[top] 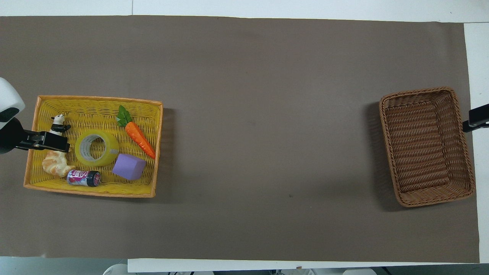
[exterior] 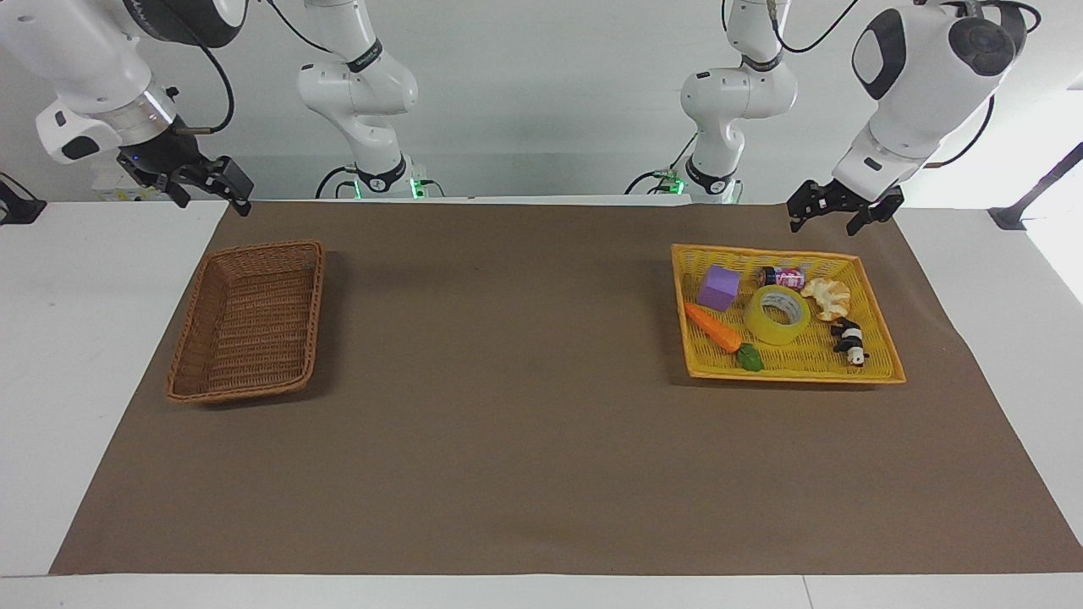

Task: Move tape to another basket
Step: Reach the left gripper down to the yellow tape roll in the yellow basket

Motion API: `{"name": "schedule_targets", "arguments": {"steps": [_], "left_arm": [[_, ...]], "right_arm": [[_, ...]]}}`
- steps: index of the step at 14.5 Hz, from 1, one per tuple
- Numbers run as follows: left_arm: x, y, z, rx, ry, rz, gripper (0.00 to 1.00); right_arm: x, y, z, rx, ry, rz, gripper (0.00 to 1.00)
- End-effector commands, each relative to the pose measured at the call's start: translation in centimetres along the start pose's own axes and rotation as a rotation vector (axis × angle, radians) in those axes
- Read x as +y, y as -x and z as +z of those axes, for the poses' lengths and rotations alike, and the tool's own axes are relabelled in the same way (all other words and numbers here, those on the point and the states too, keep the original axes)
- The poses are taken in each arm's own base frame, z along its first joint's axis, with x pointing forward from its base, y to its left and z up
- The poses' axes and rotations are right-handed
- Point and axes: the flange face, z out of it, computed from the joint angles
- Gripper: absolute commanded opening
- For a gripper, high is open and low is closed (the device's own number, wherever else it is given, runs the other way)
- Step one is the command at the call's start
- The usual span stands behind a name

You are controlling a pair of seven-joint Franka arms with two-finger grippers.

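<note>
The tape (exterior: pixel 777 315), a yellow roll with a white core, lies flat in the middle of the bright yellow basket (exterior: pixel 787 375) at the left arm's end; it also shows in the overhead view (top: pixel 96 148). The brown wicker basket (exterior: pixel 250 321) stands empty at the right arm's end, also in the overhead view (top: pixel 426 147). My left gripper (exterior: pixel 833 222) is open and up in the air; from above (top: pixel 57 143) it is over the yellow basket (top: pixel 91 103), beside the tape. My right gripper (exterior: pixel 211 196) is open and waits beside the brown basket, its tip showing from above (top: pixel 473 122).
The yellow basket also holds a purple cube (exterior: pixel 719 288), a toy carrot (exterior: pixel 713 328), a small can (exterior: pixel 783 276), a croissant (exterior: pixel 827 296) and a panda figure (exterior: pixel 849 340). A brown mat (exterior: pixel 508 406) covers the table between the two baskets.
</note>
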Motion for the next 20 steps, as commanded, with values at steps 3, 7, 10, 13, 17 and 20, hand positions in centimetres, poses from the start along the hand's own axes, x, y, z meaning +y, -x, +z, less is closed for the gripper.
{"name": "schedule_targets", "arguments": {"steps": [3, 7, 10, 13, 17, 20], "left_arm": [[-3.7, 0.8, 5.9, 0.078, -0.006, -0.208, 1.00], [-4.4, 0.1, 11.9, 0.101, 0.000, -0.223, 1.00], [-5.7, -0.7, 14.9, 0.136, 0.003, -0.241, 0.99], [-5.8, -1.5, 16.4, 0.142, 0.004, -0.216, 0.96], [-5.9, -2.2, 18.7, 0.118, 0.004, -0.146, 0.86], [-5.5, -2.5, 19.9, 0.109, 0.005, -0.122, 0.83]], "right_arm": [[0.2, 0.5, -0.1, -0.004, -0.002, -0.016, 0.99], [0.2, 0.5, -0.1, -0.004, -0.002, -0.016, 0.99], [0.2, 0.5, -0.1, -0.004, -0.002, -0.016, 0.99], [0.2, 0.5, -0.1, -0.004, -0.002, -0.016, 0.99], [0.3, 0.5, 0.0, -0.006, -0.003, -0.014, 0.99], [0.2, 0.6, -0.1, -0.004, -0.003, -0.016, 0.99]]}}
